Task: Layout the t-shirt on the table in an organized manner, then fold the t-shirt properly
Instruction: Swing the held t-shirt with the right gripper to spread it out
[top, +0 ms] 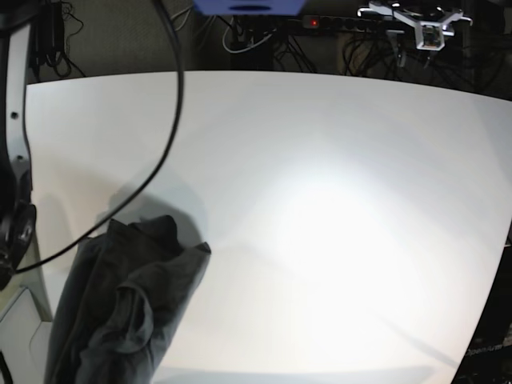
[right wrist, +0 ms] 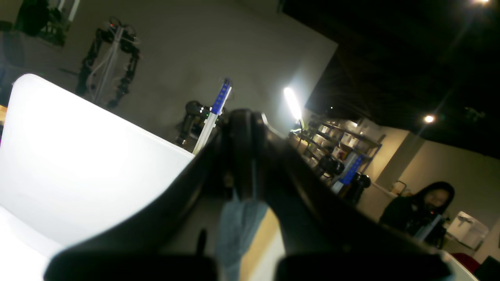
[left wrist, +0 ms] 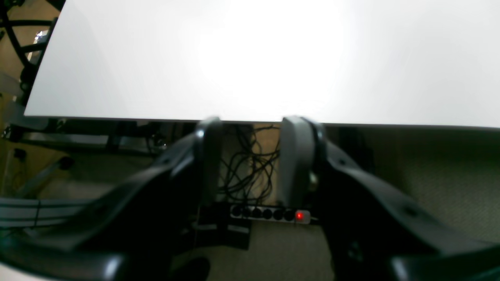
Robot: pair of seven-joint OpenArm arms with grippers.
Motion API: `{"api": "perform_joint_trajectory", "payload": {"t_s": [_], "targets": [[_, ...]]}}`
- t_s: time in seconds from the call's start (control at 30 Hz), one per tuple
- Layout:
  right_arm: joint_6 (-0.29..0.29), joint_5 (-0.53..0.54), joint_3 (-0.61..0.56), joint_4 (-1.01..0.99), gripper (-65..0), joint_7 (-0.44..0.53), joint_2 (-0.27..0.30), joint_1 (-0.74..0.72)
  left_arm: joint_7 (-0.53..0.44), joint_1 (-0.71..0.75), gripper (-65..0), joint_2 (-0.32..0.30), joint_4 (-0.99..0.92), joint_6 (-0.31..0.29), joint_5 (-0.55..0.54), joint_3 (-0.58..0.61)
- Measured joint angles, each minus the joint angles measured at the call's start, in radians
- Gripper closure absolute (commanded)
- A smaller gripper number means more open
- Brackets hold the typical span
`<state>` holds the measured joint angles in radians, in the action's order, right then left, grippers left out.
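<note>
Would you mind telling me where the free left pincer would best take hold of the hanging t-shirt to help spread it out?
Probably the loose top edge of the t-shirt, near the peak that juts toward the table's middle, approached from that bare side. The cloth hangs bunched with its folds running downward; the right pincer already pinches some fabric. The left pincer is open over the table edge.

My base view looks steeply down on the table; both wrist views sit close behind their grippers, sharing that table.

- no readable text, label, brand, number or sign in any of the three views.
- faint marks at the base view's lower right corner are illegible.
</note>
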<state>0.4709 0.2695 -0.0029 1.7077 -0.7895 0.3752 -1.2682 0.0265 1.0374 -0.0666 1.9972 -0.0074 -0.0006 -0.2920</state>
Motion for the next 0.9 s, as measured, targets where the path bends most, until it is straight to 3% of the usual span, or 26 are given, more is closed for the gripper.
{"api": "perform_joint_trajectory", "payload": {"t_s": [0.2,0.27,0.4,0.6,0.9], "targets": [[0.0,0.004,-0.007,0.001,0.0,0.01,-0.114,0.011,0.0,0.0,-24.0,0.0,0.0,0.0,0.0,0.0],[-0.008,0.003,-0.014,0.0,0.0,0.038,-0.158,0.06,0.001,0.001,-24.0,0.0,0.0,0.0,0.0,-0.001],[-0.002,0.001,-0.092,-0.048,0.0,-0.002,-0.232,0.196,0.001,0.001,-24.0,0.003,0.0,-0.001,0.0,0.0],[-0.003,-0.001,-0.205,-0.05,0.0,0.112,-0.317,0.331,0.0,0.001,-24.0,0.002,0.0,-0.001,0.0,0.0],[-0.003,-0.001,-0.385,-0.054,0.0,0.113,-0.407,0.491,0.001,0.002,-24.0,0.003,0.0,0.003,0.0,0.001]]}}
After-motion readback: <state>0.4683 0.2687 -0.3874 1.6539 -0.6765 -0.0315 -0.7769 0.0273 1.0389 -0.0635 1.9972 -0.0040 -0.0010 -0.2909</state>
